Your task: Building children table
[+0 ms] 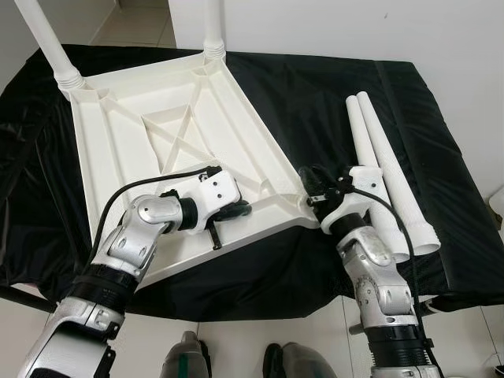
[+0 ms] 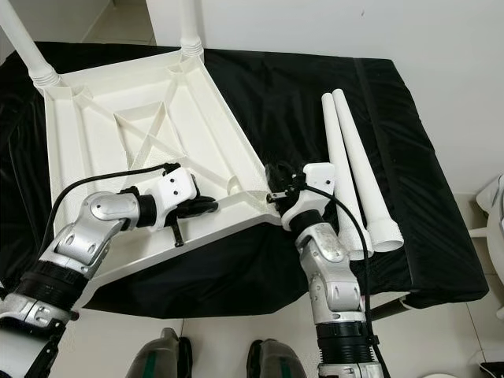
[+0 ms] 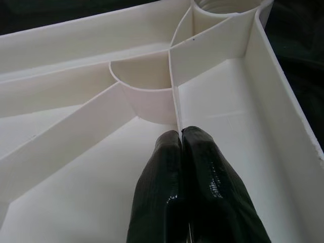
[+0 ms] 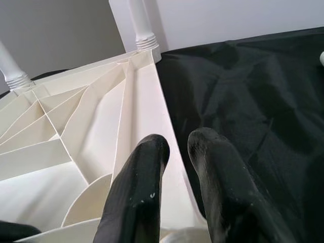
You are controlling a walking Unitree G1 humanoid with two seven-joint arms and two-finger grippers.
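1. The left gripper (image 3: 181,139) is clenched, its 2 black fingers (image 3: 157,187) pinching a thin upright rib inside the white tabletop (image 1: 142,134), low in the centre of the head view

2. The right gripper (image 4: 174,144) is parted a little, at the tabletop's lower right corner. Whether the fingers actually press on the side wall there I cannot tell

3. The tabletop lies upside down on the cloth, ribs facing up, taking the left and centre of the frame, with its near corner socket (image 3: 223,6) open

4. 2 white legs (image 1: 47,39) already stand upright in the far corners, at the upper left and top centre of the frame

5. 2 loose legs (image 1: 386,173) lie side by side on the cloth at right, just beside the right wrist, their flared ends pointing toward the lower right

6. The cloth covers a table (image 2: 394,303); the robot's feet (image 1: 185,358) show at the bottom edge
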